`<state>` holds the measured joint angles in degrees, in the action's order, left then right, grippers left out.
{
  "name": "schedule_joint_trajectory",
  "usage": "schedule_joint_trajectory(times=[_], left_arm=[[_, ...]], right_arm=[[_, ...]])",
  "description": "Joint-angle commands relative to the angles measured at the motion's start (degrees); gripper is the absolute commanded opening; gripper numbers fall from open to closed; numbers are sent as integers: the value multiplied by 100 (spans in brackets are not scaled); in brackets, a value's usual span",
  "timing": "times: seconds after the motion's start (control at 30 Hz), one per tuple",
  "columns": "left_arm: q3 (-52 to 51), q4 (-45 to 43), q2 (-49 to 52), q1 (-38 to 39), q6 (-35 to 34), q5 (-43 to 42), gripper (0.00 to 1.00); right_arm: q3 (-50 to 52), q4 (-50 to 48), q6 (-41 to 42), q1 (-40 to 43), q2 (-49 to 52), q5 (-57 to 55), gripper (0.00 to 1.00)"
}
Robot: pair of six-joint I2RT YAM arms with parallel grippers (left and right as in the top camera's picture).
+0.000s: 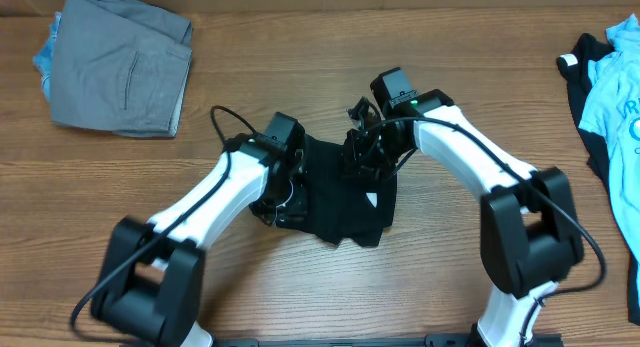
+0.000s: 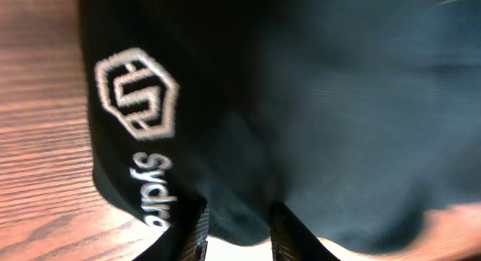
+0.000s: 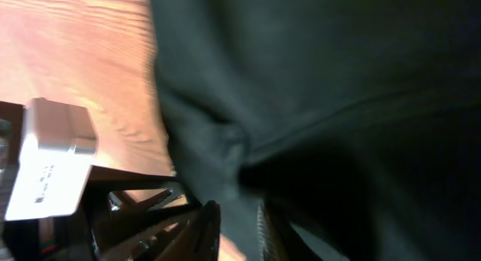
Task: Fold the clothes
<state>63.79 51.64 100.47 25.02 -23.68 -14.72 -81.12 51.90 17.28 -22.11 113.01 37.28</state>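
Fingers apart over the black T-shirt (image 1: 338,209) — left gripper (image 2: 237,229), right gripper (image 3: 234,222).

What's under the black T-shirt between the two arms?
Only the brown wooden table shows around the bunched black T-shirt; the left wrist view shows wood right beside its edge. Whatever lies beneath its folds is covered.

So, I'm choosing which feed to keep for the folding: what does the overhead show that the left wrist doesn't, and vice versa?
Only overhead: the left arm and right arm, a folded grey garment top left, a light blue shirt at the right edge. Only left wrist: the white hexagonal logo and lettering legibly. Both: the black T-shirt on the wooden table.
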Motion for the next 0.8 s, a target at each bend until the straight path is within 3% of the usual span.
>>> schedule_joint_trajectory(times=[0.0,0.37,0.47,0.53,0.63,0.77], left_arm=[[11,168,549,-31,-55,125,30],[11,278,852,-74,-52,238,28],[13,323,846,-74,-48,260,23],[15,365,800,-74,-9,297,14],[20,409,498,-72,-11,319,9],[37,387,-214,-72,-9,474,12]], right_arm=[[50,48,35,284,343,-72,19],[48,485,-273,1150,553,-811,19],[35,527,-269,1228,549,-938,12],[-50,649,-245,1263,522,-940,6],[-297,999,-195,1283,378,-1032,4],[-599,1294,-92,1281,-111,-1075,4]])
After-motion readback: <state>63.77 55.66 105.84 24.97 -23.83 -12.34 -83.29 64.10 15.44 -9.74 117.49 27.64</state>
